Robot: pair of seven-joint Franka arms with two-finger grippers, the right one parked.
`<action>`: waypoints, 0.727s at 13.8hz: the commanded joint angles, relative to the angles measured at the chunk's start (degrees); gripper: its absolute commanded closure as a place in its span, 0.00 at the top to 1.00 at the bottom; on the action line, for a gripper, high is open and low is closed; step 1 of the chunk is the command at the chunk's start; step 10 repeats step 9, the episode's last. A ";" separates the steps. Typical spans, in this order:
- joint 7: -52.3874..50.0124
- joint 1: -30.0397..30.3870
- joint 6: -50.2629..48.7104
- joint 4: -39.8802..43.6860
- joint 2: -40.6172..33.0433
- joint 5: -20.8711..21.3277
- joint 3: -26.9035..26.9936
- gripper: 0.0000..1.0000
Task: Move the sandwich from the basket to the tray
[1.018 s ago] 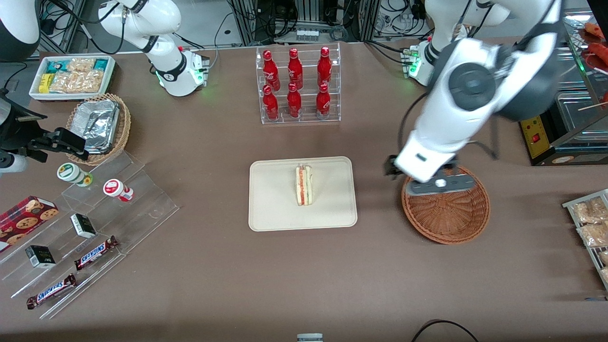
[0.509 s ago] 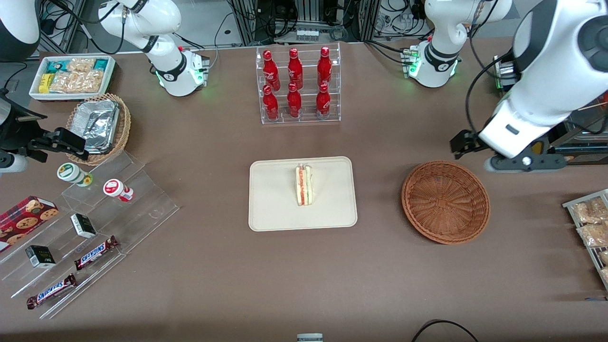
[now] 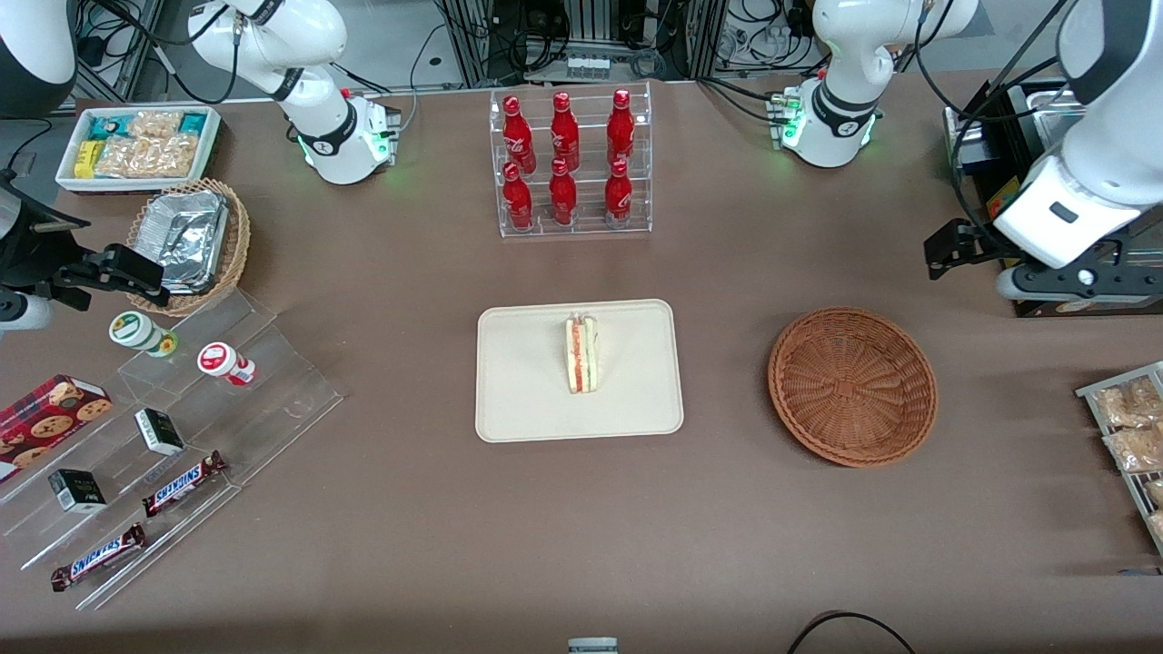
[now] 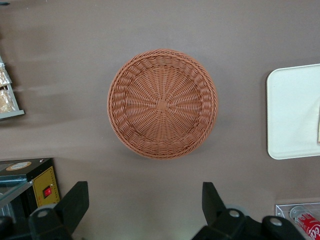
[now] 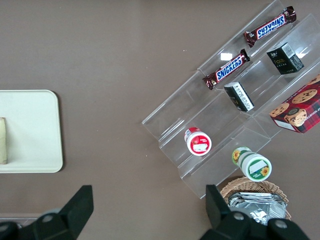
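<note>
Your gripper (image 4: 142, 207) hangs empty with its fingers spread wide, and over the last second you have pulled it up and away from the basket (image 3: 852, 386) toward the working arm's end of the table, where it now sits high above the bare tabletop near the black warmer box (image 3: 1018, 173). That retreat tells you the job looks finished: the sandwich (image 3: 581, 353) stands on its edge on the tray (image 3: 518, 400), roughly central, with its red-orange and green filling showing, and the basket is bare down to its weave in the wrist view. You have nothing left to fetch, so judge this as a withdrawal to rest rather than a new approach.

Around you, the acrylic rack of red bottles (image 3: 568, 163) stands farther from the front camera than the tray, well apart from it. A wire rack of snack packets (image 3: 1127, 427) lies beside the basket at the working arm's end. Toward the parked arm's end you have the stepped acrylic display with Snickers bars (image 3: 182, 481) and the tan basket of foil containers (image 3: 186, 241). Nothing stands between your gripper and the tray or basket; only the warmer box is close enough to mind as you lift away
</note>
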 commanded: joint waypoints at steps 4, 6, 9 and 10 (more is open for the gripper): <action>2.29 -2.37 -0.81 2.34 0.46 -1.73 3.87 1.00; 2.38 -3.34 -0.89 2.88 0.47 -1.64 5.45 1.00; 1.86 -3.52 -1.59 3.23 0.20 -1.47 5.81 1.00; 1.86 -3.52 -1.59 3.23 0.20 -1.47 5.81 1.00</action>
